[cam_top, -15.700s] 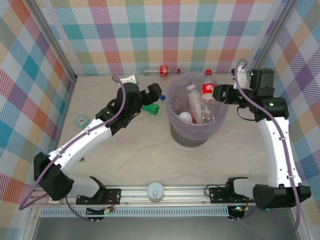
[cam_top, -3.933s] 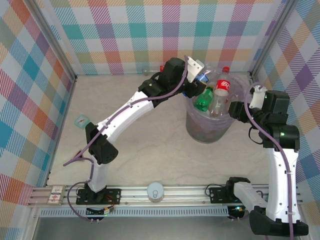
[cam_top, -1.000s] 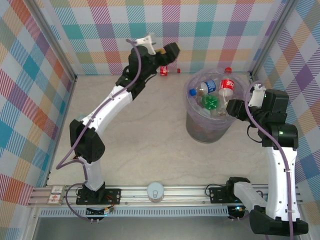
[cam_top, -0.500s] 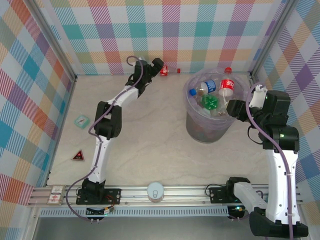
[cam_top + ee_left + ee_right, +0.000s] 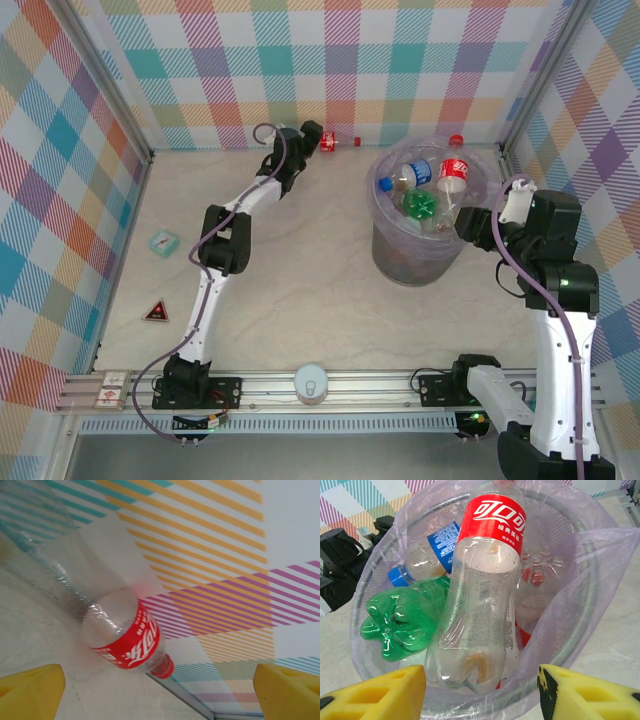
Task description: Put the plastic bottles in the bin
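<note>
1. Your table [image 5: 300,280] is a pale surface walled in by checked panels.
2. Your left arm [image 5: 235,215] reaches to the far wall. The left gripper [image 5: 312,135] stands spread wide and grips nothing. In the left wrist view its yellow fingers [image 5: 30,690] sit at the two lower corners.
3. Your right arm [image 5: 560,330] stands upright at the right side. The right gripper [image 5: 470,225] is at the bin's right rim. In the right wrist view its fingers [image 5: 375,692] are parted with nothing pinched, and the near rim lies low between them. Contact with the rim cannot be confirmed.
4. The bin [image 5: 410,262] stands right of centre, toward the far wall, lined with a lavender bag.
5. Inside the bin lie several bottles: a red-labelled bottle [image 5: 480,610] on top, a green bottle [image 5: 402,617] to its left, and a blue-labelled bottle [image 5: 437,545] beyond.
6. One loose bottle [image 5: 120,630] lies on its side against the far wall, just ahead of the left gripper and untouched. It is clear, with a red label and cap.
7. A teal packet [image 5: 163,241] and a red triangle [image 5: 156,312] lie near the left wall.
</note>
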Controlling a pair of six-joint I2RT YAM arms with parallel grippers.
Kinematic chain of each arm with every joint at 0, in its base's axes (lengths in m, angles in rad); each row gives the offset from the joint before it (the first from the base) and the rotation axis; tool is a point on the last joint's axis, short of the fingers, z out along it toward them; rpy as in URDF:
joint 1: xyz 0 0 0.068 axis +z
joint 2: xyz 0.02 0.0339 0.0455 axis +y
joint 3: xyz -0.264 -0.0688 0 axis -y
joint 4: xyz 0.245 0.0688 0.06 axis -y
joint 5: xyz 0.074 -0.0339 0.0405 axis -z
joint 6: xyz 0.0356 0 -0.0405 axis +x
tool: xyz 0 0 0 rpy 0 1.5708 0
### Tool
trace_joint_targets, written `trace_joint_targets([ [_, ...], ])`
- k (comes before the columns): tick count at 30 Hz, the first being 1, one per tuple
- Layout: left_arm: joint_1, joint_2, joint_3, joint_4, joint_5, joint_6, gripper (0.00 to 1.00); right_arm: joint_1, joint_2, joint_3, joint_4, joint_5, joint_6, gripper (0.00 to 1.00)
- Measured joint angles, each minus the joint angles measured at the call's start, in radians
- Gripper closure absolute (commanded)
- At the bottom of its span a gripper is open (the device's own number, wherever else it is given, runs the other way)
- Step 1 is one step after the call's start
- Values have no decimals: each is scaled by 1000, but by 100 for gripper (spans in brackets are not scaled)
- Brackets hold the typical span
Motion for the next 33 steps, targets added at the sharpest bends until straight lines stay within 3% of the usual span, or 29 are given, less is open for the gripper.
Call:
trace_joint_targets([
  [12, 11, 154, 219, -159, -57, -163, 9, -1, 0, -33, 6, 5, 1, 38],
  [21, 27, 262, 379, -172, -86, -348, 15, -1, -1, -79, 35, 8, 8, 38],
  [30, 41, 307, 406, -106, -82, -422, 28, -1, -8, -95, 42, 20, 9, 38],
  [33, 46, 323, 417, -90, -74, -434, 39, -1, -12, -95, 42, 27, 13, 38],
])
